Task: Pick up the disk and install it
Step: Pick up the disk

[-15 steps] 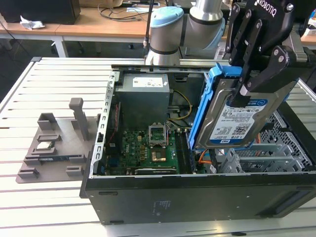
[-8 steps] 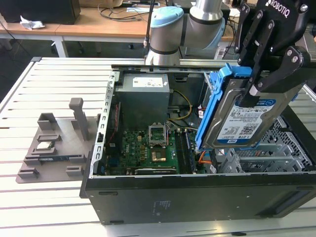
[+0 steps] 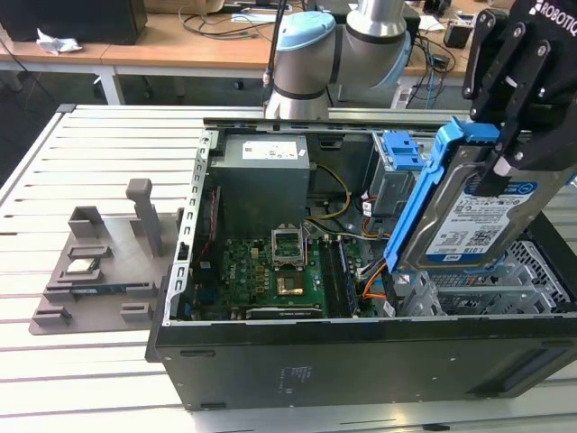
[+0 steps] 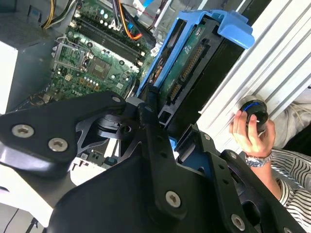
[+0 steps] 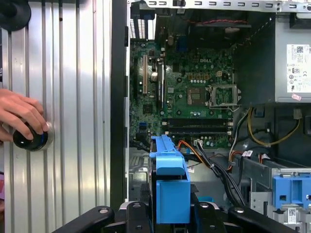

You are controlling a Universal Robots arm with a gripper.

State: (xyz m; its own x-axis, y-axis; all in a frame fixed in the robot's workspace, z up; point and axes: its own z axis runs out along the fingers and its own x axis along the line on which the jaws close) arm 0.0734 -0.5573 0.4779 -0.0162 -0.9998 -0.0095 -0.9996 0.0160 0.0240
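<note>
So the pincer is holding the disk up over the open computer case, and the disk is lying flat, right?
Not flat. In the exterior view the pincer holds the disk steeply on edge, tilted, over the open computer case. The rest is right.

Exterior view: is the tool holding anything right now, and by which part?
Yes. The tool is shut on the disk, gripping it near its upper end across the labelled face, with the blue carrier frame along its edge, tilted above the open computer case.
</note>
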